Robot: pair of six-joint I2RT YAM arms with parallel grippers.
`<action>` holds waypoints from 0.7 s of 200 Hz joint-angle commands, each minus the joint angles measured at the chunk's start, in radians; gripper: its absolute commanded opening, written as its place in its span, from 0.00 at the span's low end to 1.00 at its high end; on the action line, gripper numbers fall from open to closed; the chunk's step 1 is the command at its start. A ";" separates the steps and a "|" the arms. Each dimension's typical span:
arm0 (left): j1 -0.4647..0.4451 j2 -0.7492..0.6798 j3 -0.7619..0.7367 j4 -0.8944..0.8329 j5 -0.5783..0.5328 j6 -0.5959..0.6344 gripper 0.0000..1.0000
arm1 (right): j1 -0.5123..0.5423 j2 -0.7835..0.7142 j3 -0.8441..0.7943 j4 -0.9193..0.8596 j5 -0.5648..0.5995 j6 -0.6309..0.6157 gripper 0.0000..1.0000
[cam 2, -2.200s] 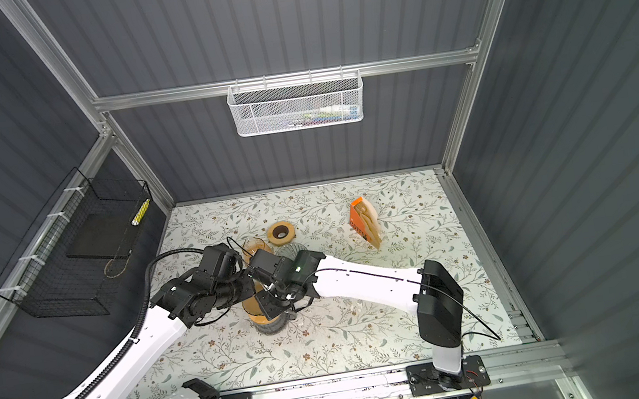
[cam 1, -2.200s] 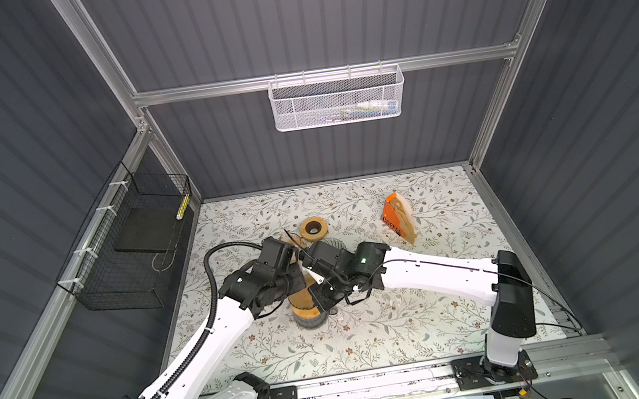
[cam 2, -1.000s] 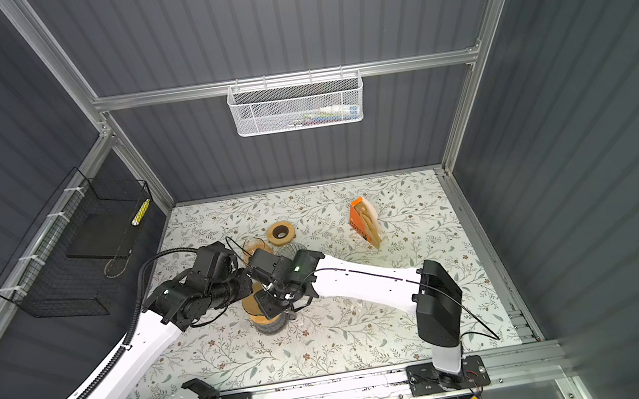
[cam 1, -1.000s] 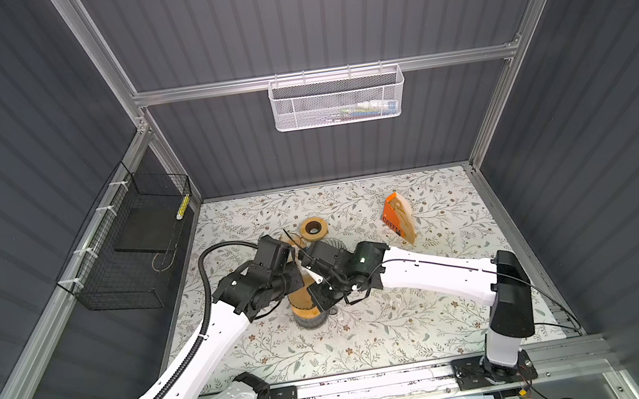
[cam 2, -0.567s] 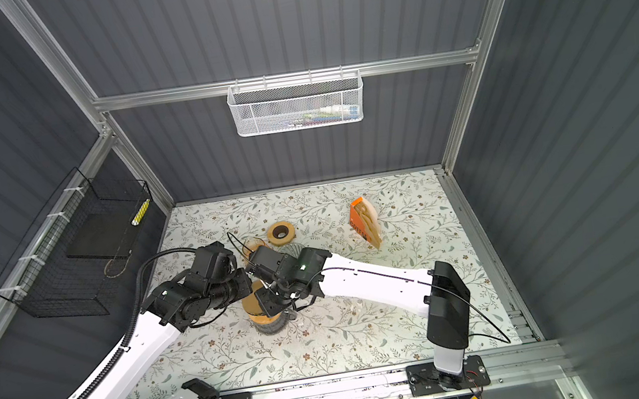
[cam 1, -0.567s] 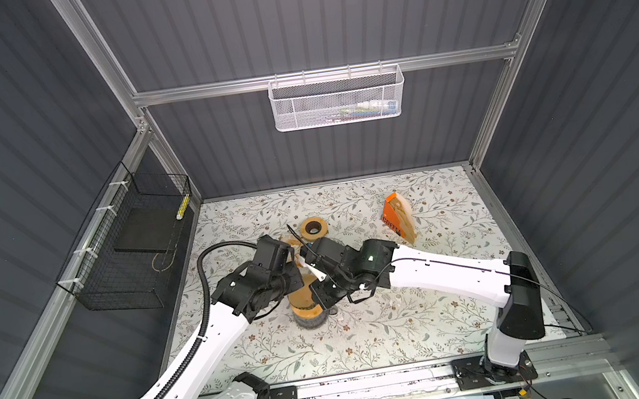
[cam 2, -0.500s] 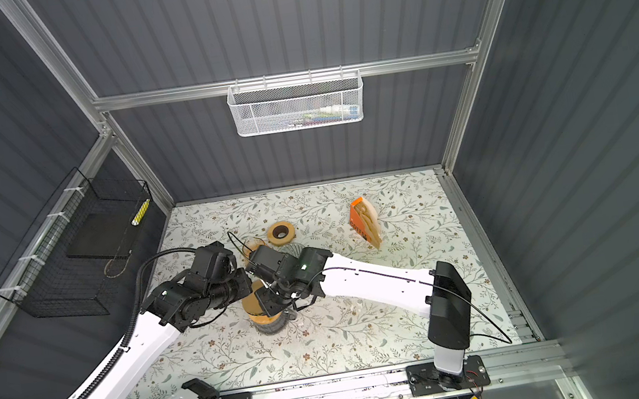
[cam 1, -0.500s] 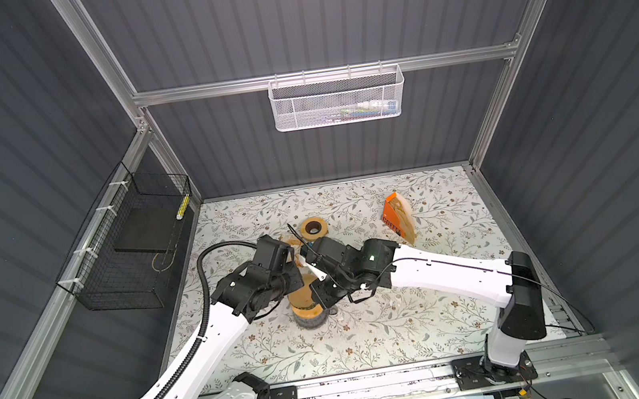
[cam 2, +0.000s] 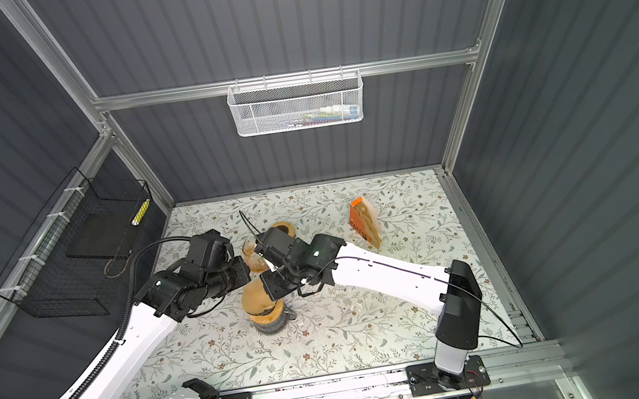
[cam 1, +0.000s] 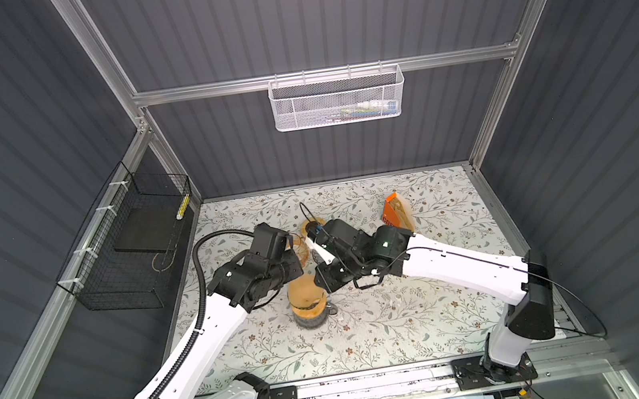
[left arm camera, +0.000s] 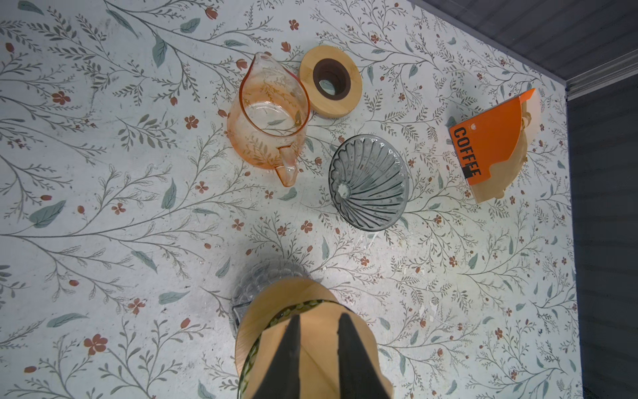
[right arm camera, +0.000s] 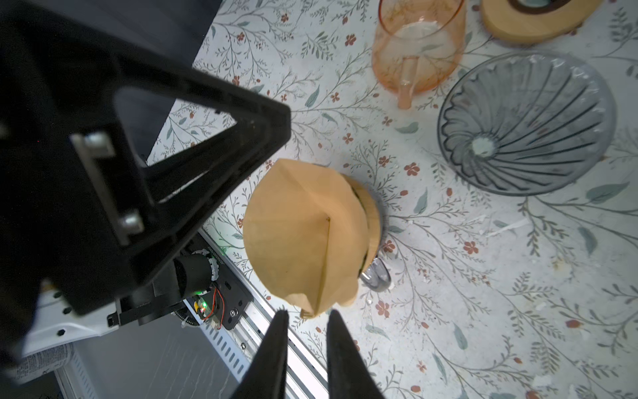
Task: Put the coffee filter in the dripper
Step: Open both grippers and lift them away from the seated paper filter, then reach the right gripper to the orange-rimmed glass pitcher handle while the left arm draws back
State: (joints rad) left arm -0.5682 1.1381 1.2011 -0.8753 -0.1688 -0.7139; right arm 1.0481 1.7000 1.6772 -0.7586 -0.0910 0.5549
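Filter (right arm camera: 303, 235) is puffed open over jar (cam 1: 310, 315), btwn both claws, in dripper. Ribbed glass cone stands on table (left arm camera: 103, 193) nearby, apart from filter. R claw (right arm camera: 308, 312): released, jaws slightly apart, filter's tip at the gap, not pinched. L claw (left arm camera: 319, 317): jaws slightly apart over filter; can't tell if it grips.
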 commanded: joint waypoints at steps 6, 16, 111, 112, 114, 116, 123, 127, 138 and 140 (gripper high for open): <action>0.068 0.026 0.039 -0.007 0.037 0.027 0.22 | -0.092 -0.024 0.035 0.012 -0.054 -0.037 0.24; 0.116 0.037 0.039 0.010 0.097 0.032 0.22 | -0.127 -0.019 0.041 0.019 -0.070 -0.049 0.25; 0.361 0.193 0.062 0.160 0.373 0.037 0.23 | -0.301 0.267 0.215 0.107 -0.112 -0.182 0.26; 0.364 0.194 0.062 0.162 0.376 0.036 0.23 | -0.302 0.270 0.218 0.108 -0.112 -0.183 0.26; 0.369 0.197 0.062 0.165 0.379 0.035 0.23 | -0.302 0.280 0.223 0.111 -0.114 -0.185 0.26; 0.374 0.198 0.062 0.168 0.384 0.032 0.23 | -0.303 0.289 0.227 0.114 -0.116 -0.188 0.26; 0.392 0.204 0.061 0.179 0.401 0.027 0.23 | -0.301 0.317 0.245 0.120 -0.125 -0.195 0.27; 0.403 0.206 0.059 0.187 0.412 0.024 0.23 | -0.301 0.334 0.257 0.121 -0.131 -0.194 0.27; 0.429 0.210 0.055 0.206 0.436 0.011 0.24 | -0.301 0.375 0.287 0.128 -0.152 -0.200 0.27; 0.433 0.211 0.055 0.209 0.440 0.011 0.24 | -0.301 0.382 0.293 0.127 -0.156 -0.201 0.27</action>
State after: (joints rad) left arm -0.1795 1.3418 1.2400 -0.7216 0.1696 -0.6876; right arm 0.7448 2.0125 1.9057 -0.6582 -0.1932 0.3916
